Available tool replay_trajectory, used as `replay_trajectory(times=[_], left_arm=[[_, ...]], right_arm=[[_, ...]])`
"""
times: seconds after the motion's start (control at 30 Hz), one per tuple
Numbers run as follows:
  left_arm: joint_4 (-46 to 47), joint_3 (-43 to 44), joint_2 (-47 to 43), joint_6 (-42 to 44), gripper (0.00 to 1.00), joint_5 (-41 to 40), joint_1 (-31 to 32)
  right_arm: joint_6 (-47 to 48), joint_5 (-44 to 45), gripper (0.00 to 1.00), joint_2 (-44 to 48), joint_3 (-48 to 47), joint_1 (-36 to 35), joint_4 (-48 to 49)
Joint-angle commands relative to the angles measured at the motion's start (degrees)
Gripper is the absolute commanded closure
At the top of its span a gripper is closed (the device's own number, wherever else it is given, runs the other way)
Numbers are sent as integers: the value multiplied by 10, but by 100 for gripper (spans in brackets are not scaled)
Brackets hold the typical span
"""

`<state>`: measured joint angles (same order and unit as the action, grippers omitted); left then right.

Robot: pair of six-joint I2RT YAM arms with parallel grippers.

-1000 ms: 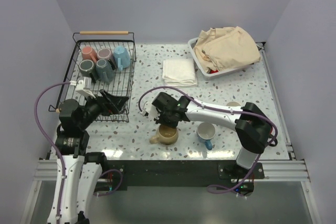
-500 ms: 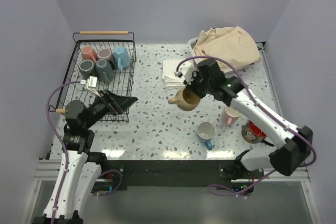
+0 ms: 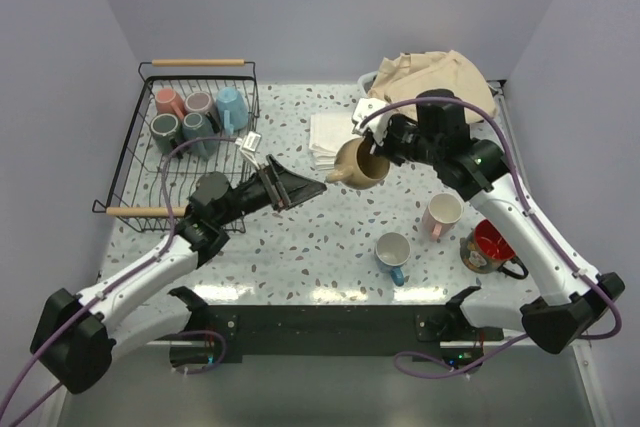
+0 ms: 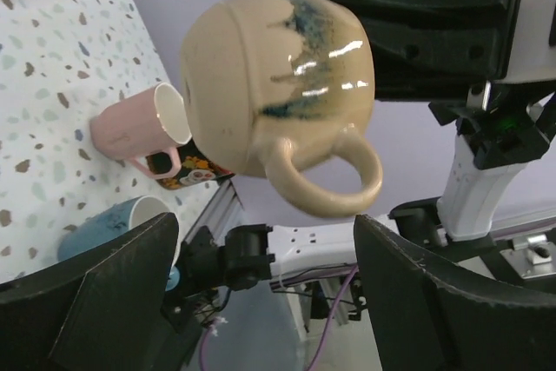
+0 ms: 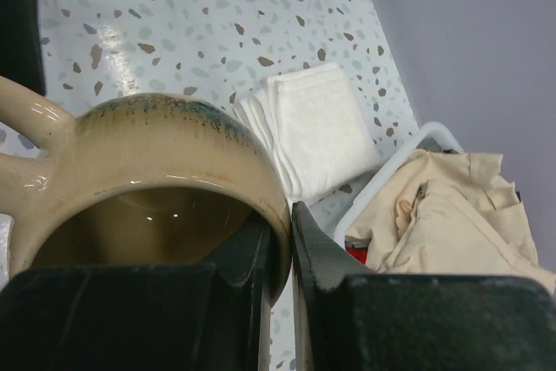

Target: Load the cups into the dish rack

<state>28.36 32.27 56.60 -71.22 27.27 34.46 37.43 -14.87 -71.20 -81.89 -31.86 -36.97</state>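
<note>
My right gripper (image 3: 372,152) is shut on the rim of a tan cup (image 3: 355,169), one finger inside and one outside, and holds it tilted in the air over the middle of the table. The right wrist view shows that pinch on the tan cup (image 5: 148,171) up close. My left gripper (image 3: 305,187) is open, just left of the cup and pointing at it; in its own view the tan cup (image 4: 278,102) hangs handle-down between and beyond the spread fingers (image 4: 113,293). The black wire dish rack (image 3: 160,175) at far left holds several cups (image 3: 199,117).
On the table near the front right stand a pink cup (image 3: 441,214), a blue cup with a white inside (image 3: 393,252) and a dark patterned cup with a red inside (image 3: 488,247). A folded white towel (image 3: 340,137) and a white tub of beige cloth (image 3: 430,92) lie at the back.
My right arm lifted the tan cup from the front of the table and carried it up and back. My left arm swung out from the rack toward it, still open.
</note>
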Motion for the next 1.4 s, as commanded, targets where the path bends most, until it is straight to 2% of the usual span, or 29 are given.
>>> replay_trajectory(times=[0.0,0.2,0.3,0.43,0.73,0.87,1.07,1.37], left_arm=[[138,53,40,-85,12,-25,23],[165,89,64,-133,12,-35,30],[177,106,74,-154,12,-39,32],[196,116,78,-183,15,-47,38],[214,147,75,-190,25,-29,42],[217,150,67,-179,37,-27,42],[216,137,48,-165,47,-32,41],[281,119,43,-176,67,-29,41]], right_arm=[[55,-73,100,7,-68,0,38],[119,-113,100,-28,-142,-1,-2],[121,-121,100,-36,-171,-1,16],[124,-131,100,-22,-167,-2,107],[222,-122,100,33,-37,-39,301],[237,-132,100,60,34,-60,383],[229,-164,100,95,65,-72,394],[275,-177,100,151,153,-80,422]])
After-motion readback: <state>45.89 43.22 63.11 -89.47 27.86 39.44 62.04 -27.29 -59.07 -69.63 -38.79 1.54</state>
